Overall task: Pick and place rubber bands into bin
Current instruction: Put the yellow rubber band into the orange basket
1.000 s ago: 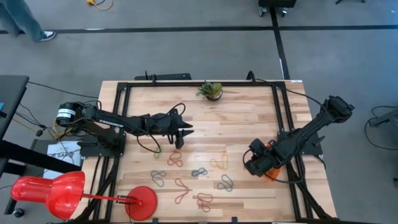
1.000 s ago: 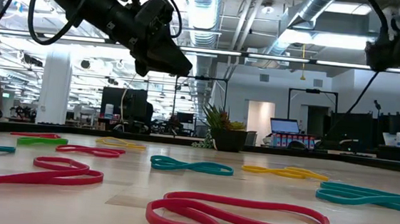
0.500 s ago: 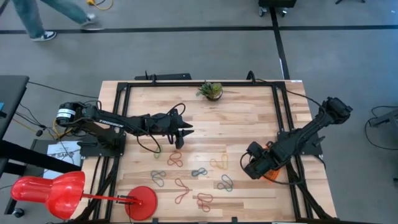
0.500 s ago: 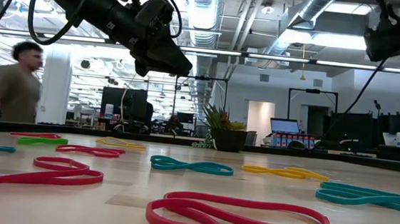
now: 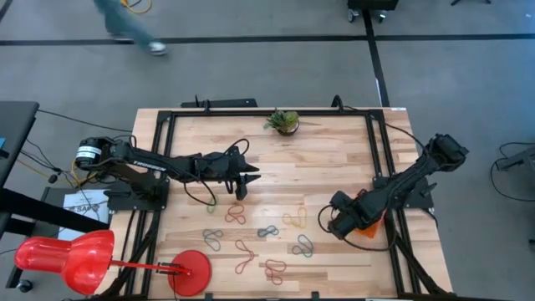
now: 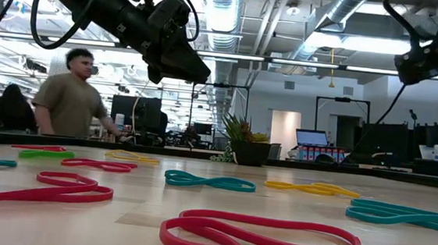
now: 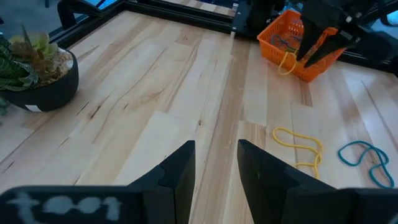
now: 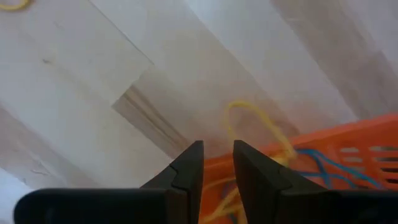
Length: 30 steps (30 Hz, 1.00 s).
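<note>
Several rubber bands [image 5: 267, 232] in red, yellow, green and grey-blue lie flat on the wooden table's near middle. The orange bin [image 5: 369, 227] sits at the table's right edge with a blue band [image 8: 318, 163] inside. A yellow band [image 8: 254, 123] hangs over the bin's rim, one loop outside on the wood. My right gripper [image 5: 334, 222] hovers just left of the bin, its fingers [image 8: 189, 169] narrowly open above that rim. My left gripper [image 5: 248, 179] is open in the air left of centre, well above the bands. My right gripper stands over the bin's rim [image 8: 292, 146] where the yellow band drapes across it. Part of that band runs below and between the fingers. I cannot tell whether the fingers touch it.
A small potted plant [image 5: 284, 122] stands at the far edge. A round red disc [image 5: 191, 271] with a red lamp-like object lies at the near left corner. Black frame rails border the table. A person [image 6: 71, 95] walks in the room beyond.
My right gripper has barely moved and is still over the bin's left rim. The bands on the table have stayed where they were. A person has walked across the room behind.
</note>
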{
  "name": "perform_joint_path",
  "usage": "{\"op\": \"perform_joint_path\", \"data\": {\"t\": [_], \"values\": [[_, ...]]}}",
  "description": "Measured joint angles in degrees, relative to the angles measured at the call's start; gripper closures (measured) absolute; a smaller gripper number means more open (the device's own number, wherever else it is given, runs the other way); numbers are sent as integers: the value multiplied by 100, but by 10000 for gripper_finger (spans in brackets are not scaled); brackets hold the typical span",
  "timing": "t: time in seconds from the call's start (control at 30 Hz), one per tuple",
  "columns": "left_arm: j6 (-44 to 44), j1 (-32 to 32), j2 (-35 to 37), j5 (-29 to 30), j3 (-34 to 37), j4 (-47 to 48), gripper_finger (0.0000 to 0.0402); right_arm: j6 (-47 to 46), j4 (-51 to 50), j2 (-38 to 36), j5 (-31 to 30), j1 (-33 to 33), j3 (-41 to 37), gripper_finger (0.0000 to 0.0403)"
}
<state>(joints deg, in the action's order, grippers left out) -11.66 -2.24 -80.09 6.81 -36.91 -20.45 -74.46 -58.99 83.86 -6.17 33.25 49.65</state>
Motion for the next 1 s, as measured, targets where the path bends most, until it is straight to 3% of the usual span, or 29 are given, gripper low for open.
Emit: {"op": "perform_joint_path", "data": {"t": [0.33, 1.0], "values": [[7, 1, 0, 2, 0, -2, 292, -4, -452, -217, -154, 7, 332, 322], [35, 0, 0, -7, 0, 24, 292, -96, -176, -212, 11, 47, 332, 322]]}}
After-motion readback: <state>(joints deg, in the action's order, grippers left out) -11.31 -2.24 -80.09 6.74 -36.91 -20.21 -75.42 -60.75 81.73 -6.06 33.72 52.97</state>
